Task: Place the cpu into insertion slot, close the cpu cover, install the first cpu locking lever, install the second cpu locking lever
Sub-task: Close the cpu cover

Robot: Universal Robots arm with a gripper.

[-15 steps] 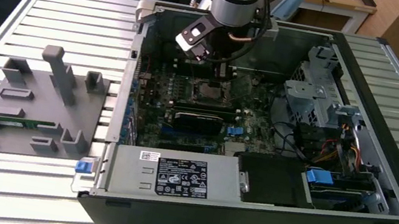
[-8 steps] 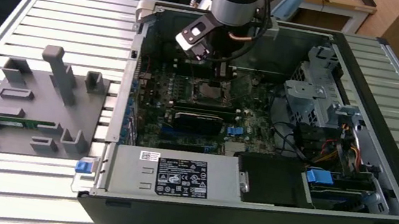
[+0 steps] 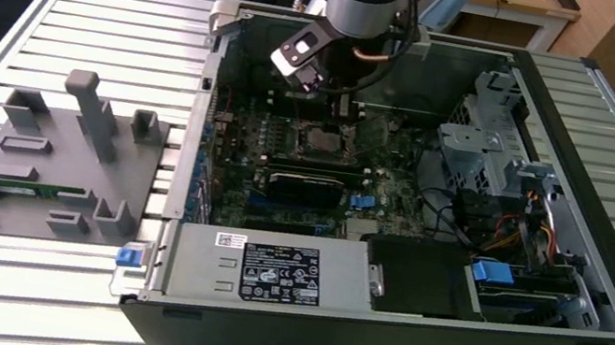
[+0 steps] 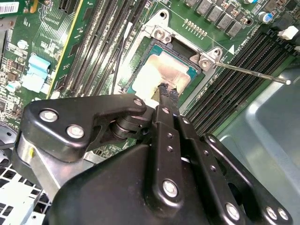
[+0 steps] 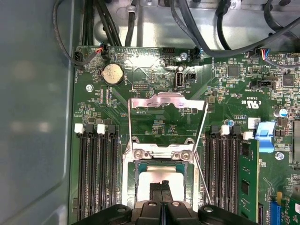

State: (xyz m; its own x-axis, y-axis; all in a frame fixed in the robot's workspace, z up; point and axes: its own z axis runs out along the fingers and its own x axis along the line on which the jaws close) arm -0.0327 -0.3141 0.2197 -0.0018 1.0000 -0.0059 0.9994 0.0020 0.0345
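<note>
The cpu (image 4: 161, 70), a flat silvery square, lies in the insertion slot (image 3: 320, 143) on the green board inside the open computer case. My gripper (image 4: 166, 90) is shut, and its joined black tips sit on or just above the cpu's top (image 5: 145, 183). In the exterior view the gripper (image 3: 341, 114) hangs straight over the socket. The cpu cover (image 5: 167, 100), a thin silver frame with a square cut-out, stands raised on its hinge to the right of the socket. A thin locking lever (image 4: 253, 74) sticks out unlatched beside the socket, and the first wrist view shows it as a slanted wire (image 5: 200, 173).
Black memory slots (image 5: 96, 173) flank the socket on both sides. A black card (image 3: 305, 186), the power supply (image 3: 265, 269) and a drive cage (image 3: 484, 137) crowd the case. Cables (image 5: 197, 28) run by the drive cage. A grey fixture (image 3: 57, 157) sits on the slatted table at the exterior view's left.
</note>
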